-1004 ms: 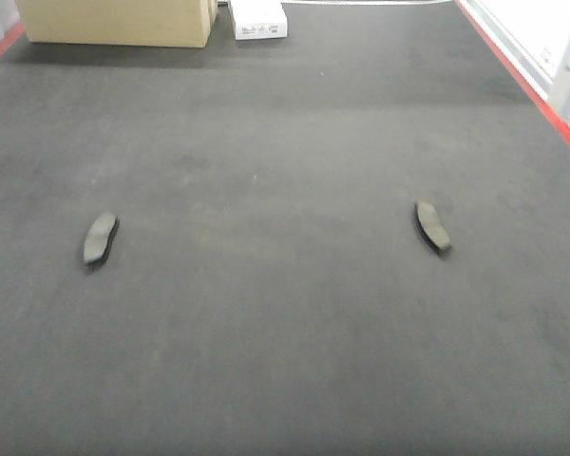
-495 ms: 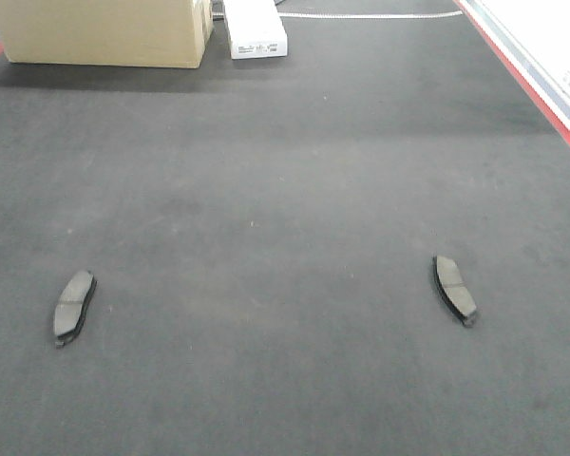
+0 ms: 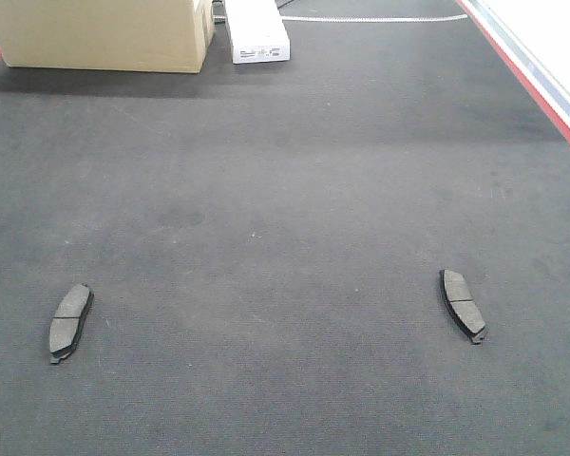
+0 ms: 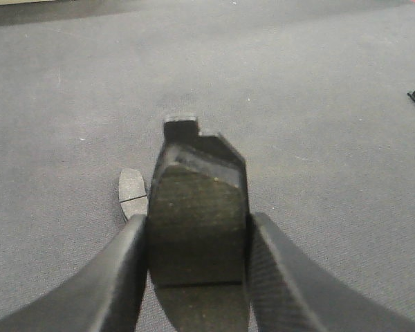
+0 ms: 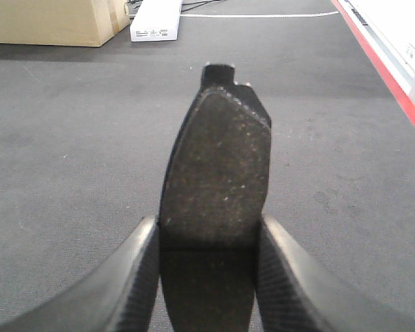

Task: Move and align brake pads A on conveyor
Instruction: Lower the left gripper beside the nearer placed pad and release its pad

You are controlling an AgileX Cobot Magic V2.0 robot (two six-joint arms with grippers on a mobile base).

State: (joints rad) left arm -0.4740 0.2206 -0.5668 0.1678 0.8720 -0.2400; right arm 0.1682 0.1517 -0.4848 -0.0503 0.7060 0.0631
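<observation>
Between the left gripper's (image 4: pixel 197 232) closed-in fingers a brake pad (image 4: pixel 197 221) stands clamped; the right gripper (image 5: pixel 211 238) likewise pinches another pad (image 5: pixel 218 169). On the conveyor (image 3: pixel 285 190), two more pads lie well apart, one left (image 3: pixel 69 321), one right (image 3: pixel 463 304).

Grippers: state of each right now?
Left gripper: shut on a brake pad.
Right gripper: shut on another brake pad.
</observation>
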